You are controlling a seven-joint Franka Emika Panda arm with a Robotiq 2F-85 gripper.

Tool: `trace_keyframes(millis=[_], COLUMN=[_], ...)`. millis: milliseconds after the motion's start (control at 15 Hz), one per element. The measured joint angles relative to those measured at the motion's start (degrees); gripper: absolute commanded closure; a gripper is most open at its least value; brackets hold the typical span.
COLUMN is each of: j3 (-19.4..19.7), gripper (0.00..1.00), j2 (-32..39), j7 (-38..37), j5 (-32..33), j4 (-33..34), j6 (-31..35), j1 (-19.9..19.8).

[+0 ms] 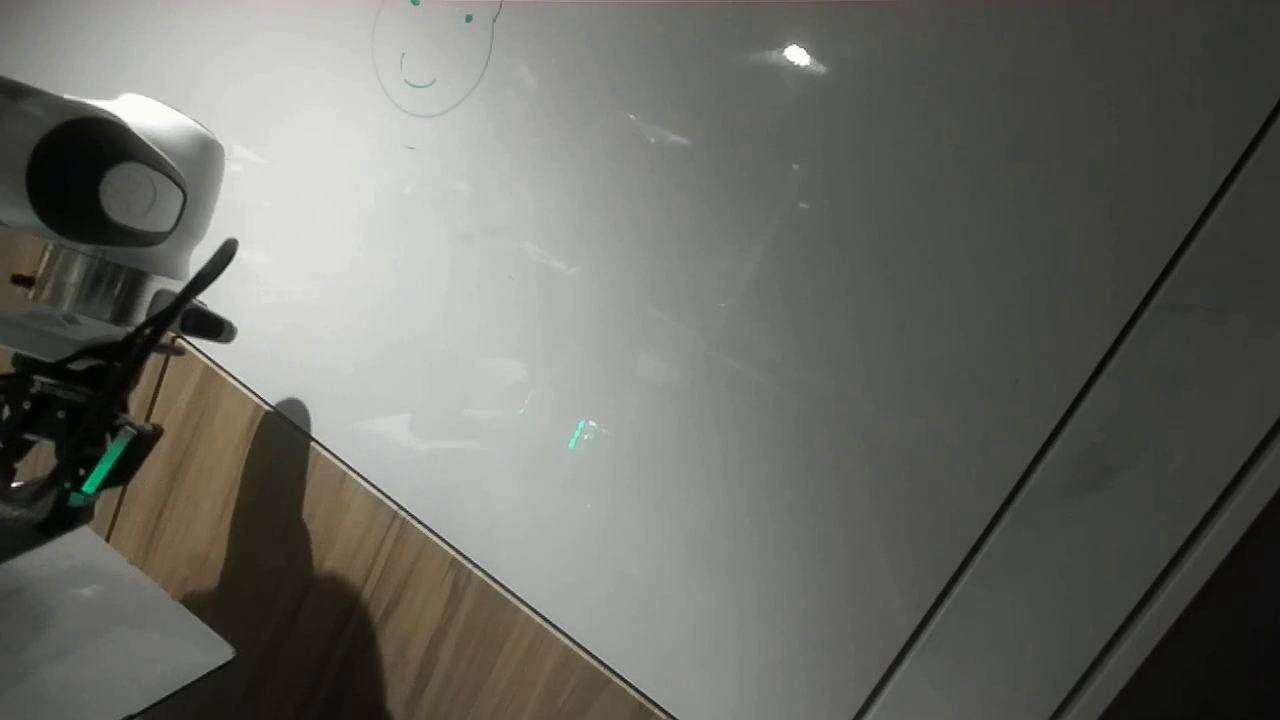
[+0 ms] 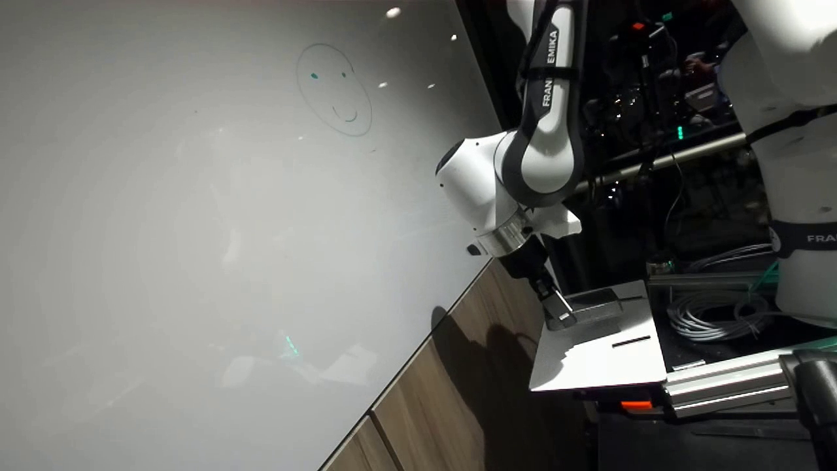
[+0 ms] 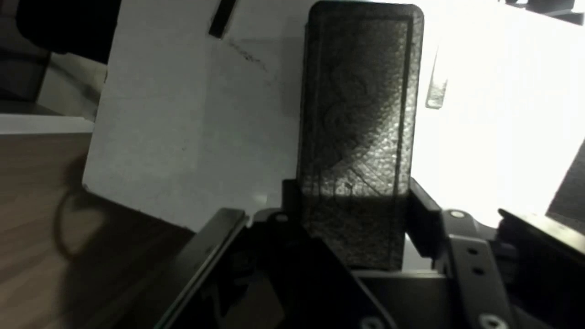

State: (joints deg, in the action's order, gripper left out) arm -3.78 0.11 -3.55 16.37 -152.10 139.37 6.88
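Note:
My gripper [image 3: 357, 211] is shut on a dark, textured rectangular block [image 3: 361, 91], one pad against each long side. The block looks like an eraser. Its far end reaches past the fingertips in the wrist view. Beneath it lies a pale flat plate [image 3: 164, 119] with narrow slots; whether the block touches the plate I cannot tell. In an exterior view the gripper [image 2: 561, 314] points down over the plate [image 2: 608, 363], and the dark block [image 2: 598, 301] shows beside the fingers. At the left edge of an exterior view, the gripper [image 1: 60, 470] is partly cut off.
A large whiteboard [image 1: 700, 330] fills much of both exterior views, with a green smiley face [image 2: 351, 120] drawn on it. Wood panelling [image 2: 418, 392] borders the board. Near the plate are a metal rail [image 2: 726, 386], coiled cables [image 2: 703, 320] and the robot's base column [image 2: 811, 275].

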Motion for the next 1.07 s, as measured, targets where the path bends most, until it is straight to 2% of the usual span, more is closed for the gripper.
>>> trace_keyframes(millis=[333,600,1067], j3=[-4.46,-7.05,-10.14], gripper=[0.69,0.69,0.69], j2=[-13.69,-23.54,-32.12], j7=[-0.42,-0.6,-1.32], j5=[-2.0,-2.13,-2.13], j4=[-1.38,-0.94,3.22], j6=[0.03,0.03,-0.19], j1=[2.57,3.2,3.34])
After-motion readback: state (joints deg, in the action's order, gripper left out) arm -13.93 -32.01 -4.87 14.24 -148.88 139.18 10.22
